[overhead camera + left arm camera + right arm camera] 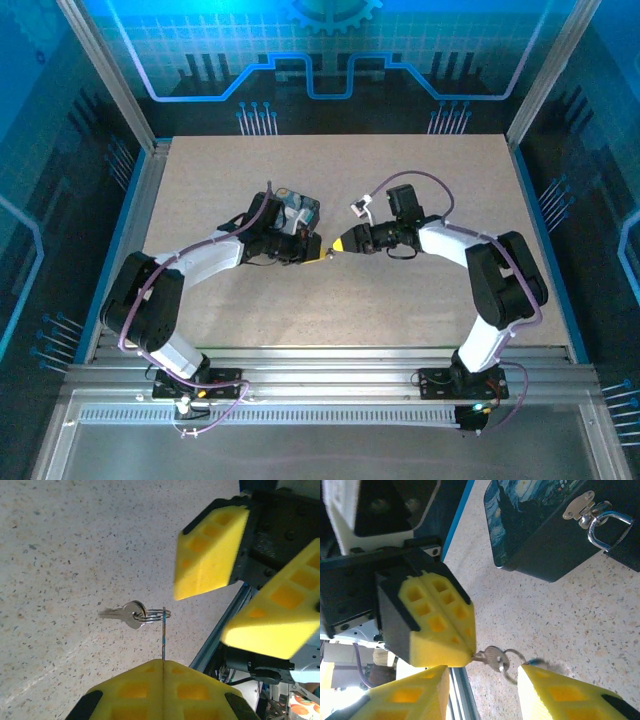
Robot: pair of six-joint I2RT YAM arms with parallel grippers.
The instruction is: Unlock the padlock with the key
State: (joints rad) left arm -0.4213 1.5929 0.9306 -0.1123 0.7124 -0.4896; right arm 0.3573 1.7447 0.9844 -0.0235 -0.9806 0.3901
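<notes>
The key [489,657] is a small, pale, silvery piece. Its narrow blade is pinched in the tip of the left gripper [163,669], whose yellow pads are pressed fully together, and its rounded head points out toward the right arm. In the left wrist view it appears edge-on as a thin line rising from the pads. A wire ring [156,614] passes through the head, and a second key [119,613] hangs flat from the ring to the left. All of this is held well above the speckled table [450,180], near its middle.

The right gripper [483,676] faces it tip to tip. Its two fingers stand partly apart and grip nothing, and the ring lies just beyond the gap between them. A blurred bluish bit sits at the tip of one finger, and I cannot tell whether it touches.

The left rail [135,205] borders bare table. There is open surface far of the arms, more on the right up to the right rail [543,240], and a clear strip near the bases.

The tin [545,535] is a dark-blue box with a swirly print, closed, just far of the left gripper. On its front a silvery hasp [580,506] carries the padlock [593,532]. The thin bright shackle is looped through the hasp, and the dark body is cut off at the picture's edge. What the tin holds cannot be seen.
</notes>
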